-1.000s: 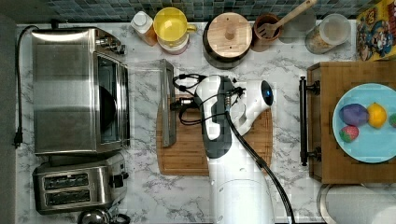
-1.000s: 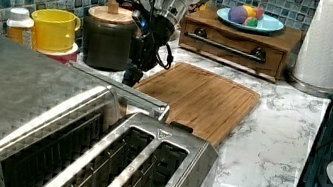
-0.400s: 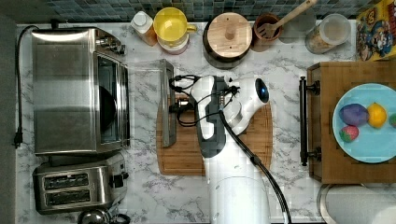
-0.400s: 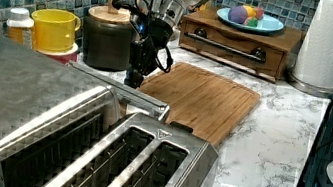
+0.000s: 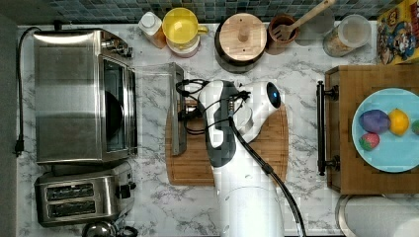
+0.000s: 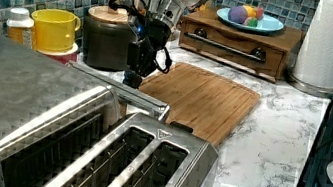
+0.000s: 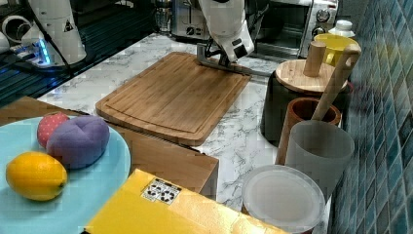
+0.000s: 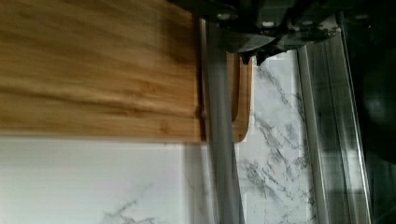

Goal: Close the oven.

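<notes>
A: Where is the oven [image 5: 81,96] sitting?

B: It is standing on the marble bench [image 5: 301,74] at the top view's left, with its black cord [image 5: 20,89] running down its outer side. Its glass door [image 5: 153,108] is lying open and flat, reaching out toward the wooden cutting board [image 5: 269,148], and the long bar handle [image 5: 177,108] is overhanging that board's edge.

A: And the claw [image 6: 132,79]?

B: It is hanging just at the handle, about midway along it in the top view, with the white arm [image 5: 237,163] stretching over the board behind it. In the left view the claw's tip is sitting right at the far side of the handle bar. The fingers are standing almost closed, but I cannot tell whether they are gripping the bar.

A: What is lying around it?

B: A two-slot toaster [image 5: 81,192] is sitting just beside the oven, and a yellow cup [image 5: 182,27] and a dark jar with a wooden lid [image 5: 242,37] are standing along the tiled wall.
</notes>
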Tool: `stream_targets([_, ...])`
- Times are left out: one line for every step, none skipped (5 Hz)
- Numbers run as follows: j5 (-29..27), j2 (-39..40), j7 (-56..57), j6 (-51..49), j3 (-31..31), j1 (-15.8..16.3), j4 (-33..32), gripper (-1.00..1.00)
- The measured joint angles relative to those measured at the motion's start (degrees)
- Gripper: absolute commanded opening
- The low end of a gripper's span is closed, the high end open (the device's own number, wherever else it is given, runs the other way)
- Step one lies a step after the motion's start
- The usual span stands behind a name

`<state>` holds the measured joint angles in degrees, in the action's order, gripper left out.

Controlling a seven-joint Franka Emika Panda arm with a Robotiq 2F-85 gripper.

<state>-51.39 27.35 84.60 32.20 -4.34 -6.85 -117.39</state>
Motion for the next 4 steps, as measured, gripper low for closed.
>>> stream_targets([0.8,-0.1,-0.1,1.3,-0.2,0.4,-0.1,-1.0])
stream_targets([0.8,-0.5,-2.1,1.3,-0.5,0.3,-0.3,-1.0])
stream_targets([1.0,-1.6,-7.1,1.5,-0.6,0.5,-0.9,-1.0])
stream_targets([5.8,-2.7,-12.8,2.4,-1.1,1.1,-0.9,-1.0])
